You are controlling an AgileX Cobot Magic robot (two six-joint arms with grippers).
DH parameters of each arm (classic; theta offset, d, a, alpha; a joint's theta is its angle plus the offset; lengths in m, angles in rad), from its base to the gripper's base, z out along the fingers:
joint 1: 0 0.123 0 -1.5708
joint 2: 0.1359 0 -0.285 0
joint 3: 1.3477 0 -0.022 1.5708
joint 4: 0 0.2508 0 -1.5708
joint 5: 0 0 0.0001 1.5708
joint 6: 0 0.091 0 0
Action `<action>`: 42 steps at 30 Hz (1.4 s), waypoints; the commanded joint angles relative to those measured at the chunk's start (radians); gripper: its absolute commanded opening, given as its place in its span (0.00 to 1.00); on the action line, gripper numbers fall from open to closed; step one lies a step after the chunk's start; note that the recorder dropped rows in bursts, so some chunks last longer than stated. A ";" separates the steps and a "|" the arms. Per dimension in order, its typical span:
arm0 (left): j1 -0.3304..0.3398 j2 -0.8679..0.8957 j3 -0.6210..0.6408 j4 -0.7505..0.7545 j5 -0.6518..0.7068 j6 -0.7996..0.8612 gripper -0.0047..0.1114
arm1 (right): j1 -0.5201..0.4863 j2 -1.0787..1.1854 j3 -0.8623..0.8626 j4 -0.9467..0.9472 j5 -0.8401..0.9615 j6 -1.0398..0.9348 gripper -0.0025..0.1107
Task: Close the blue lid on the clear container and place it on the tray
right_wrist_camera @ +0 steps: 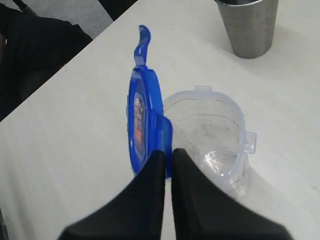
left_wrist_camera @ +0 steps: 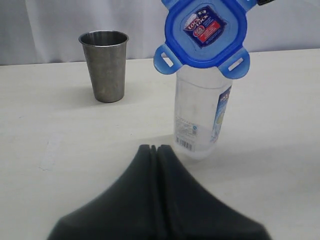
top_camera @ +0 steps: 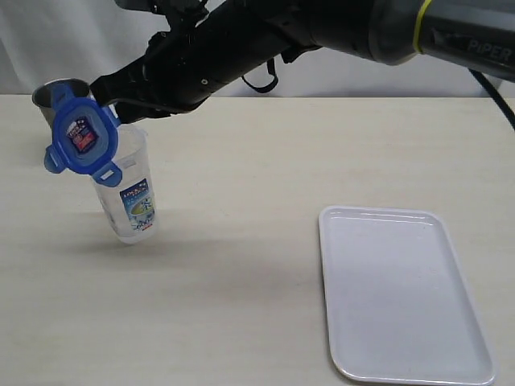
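Observation:
The clear container (top_camera: pixel 130 197) stands on the table at the left with its mouth open; its rim (right_wrist_camera: pixel 210 130) shows in the right wrist view. The blue lid (top_camera: pixel 80 137) hangs on edge, nearly upright, at the container's mouth and on the side away from the tray. My right gripper (right_wrist_camera: pixel 169 152) reaches across from the right and is shut on one flap of the lid (right_wrist_camera: pixel 142 120). My left gripper (left_wrist_camera: pixel 156 148) is shut with nothing in it, well above the table just short of the container (left_wrist_camera: pixel 200 115). It does not show in the exterior view. The white tray (top_camera: pixel 402 297) lies at the front right.
A grey metal cup (top_camera: pixel 58 95) stands behind the container at the far left, close to the lid; the same cup (left_wrist_camera: pixel 105 65) is plain in the left wrist view. The right arm (top_camera: pixel 265 40) spans the back of the table.

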 commanded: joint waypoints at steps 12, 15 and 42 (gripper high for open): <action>0.005 -0.003 0.001 -0.003 -0.007 0.000 0.04 | -0.004 -0.006 -0.011 -0.063 0.020 -0.033 0.06; 0.005 -0.003 0.001 -0.003 -0.007 0.000 0.04 | 0.003 -0.008 -0.011 -0.061 0.114 -0.121 0.09; 0.005 -0.003 0.001 -0.003 -0.007 0.000 0.04 | 0.336 0.102 0.288 -0.009 -0.117 -0.094 0.46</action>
